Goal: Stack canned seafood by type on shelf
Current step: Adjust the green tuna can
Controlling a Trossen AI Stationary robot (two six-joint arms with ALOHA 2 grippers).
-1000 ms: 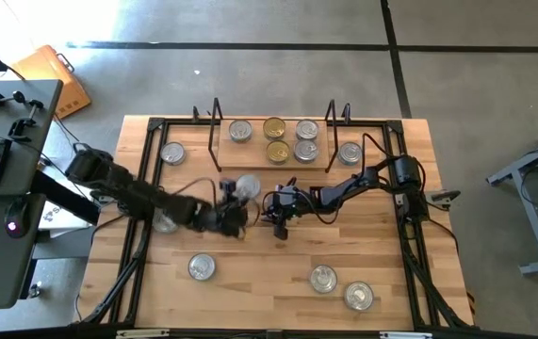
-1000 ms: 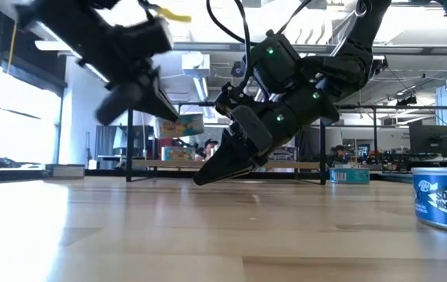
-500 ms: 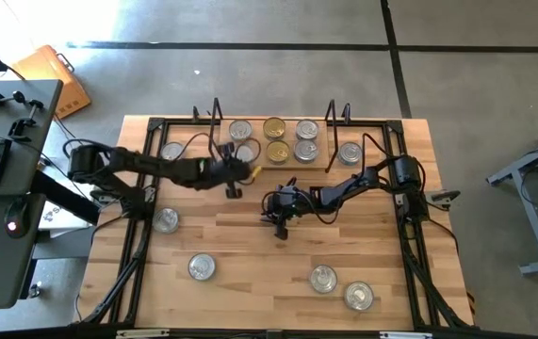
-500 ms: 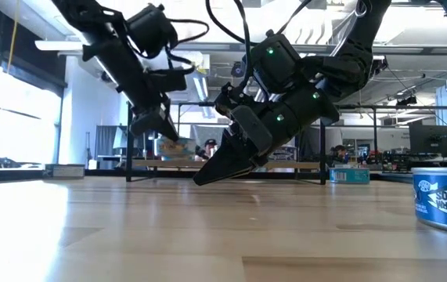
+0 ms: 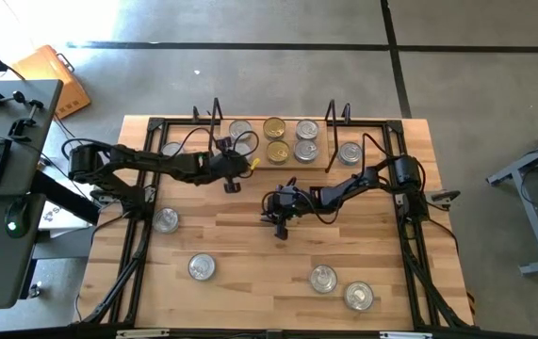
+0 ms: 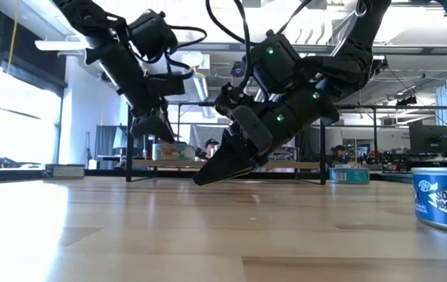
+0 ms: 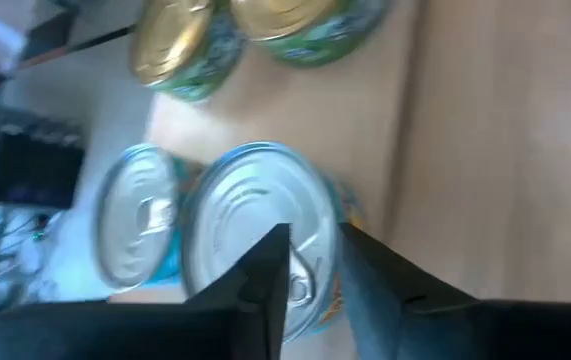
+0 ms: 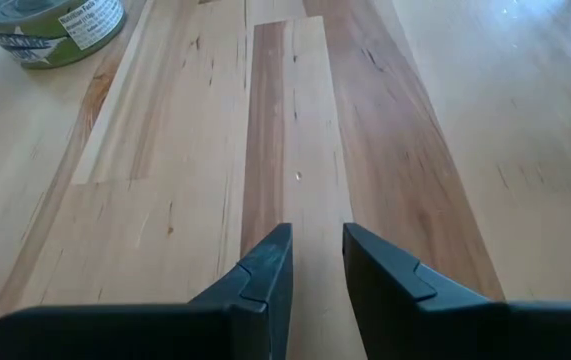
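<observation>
The shelf (image 5: 292,162) stands at the far middle of the table and holds gold-topped and silver-topped tins. My left gripper (image 7: 315,250) reaches over its left part (image 5: 238,162), fingers a narrow gap apart over the near rim of a silver-topped tin (image 7: 250,235). That tin sits next to another silver-topped tin (image 7: 137,218), with two gold-topped tins (image 7: 180,40) beyond. My right gripper (image 5: 281,226) is low over the table's middle, slightly open, with only bare wood between its fingers (image 8: 317,250). My left gripper comes slanting down from the table's left side, and its fingertips (image 7: 270,265) stand on either side of the near rim and pull tab (image 7: 300,285) of the silver-topped tin. Whether they touch it, I cannot tell.
Loose tins lie on the table: one right of the shelf (image 5: 349,153), one at the left (image 5: 165,220), one near the front left (image 5: 202,267), two at the front right (image 5: 322,278) (image 5: 358,296). The shelf's black wire end frames (image 5: 217,113) (image 5: 333,113) rise at either side.
My left gripper has swung from the table's middle toward the far edge, carrying a silver-topped tin to the shelf's left part. It has turned as it went, then slowed beside the other silver-topped tin. My right arm has kept still.
</observation>
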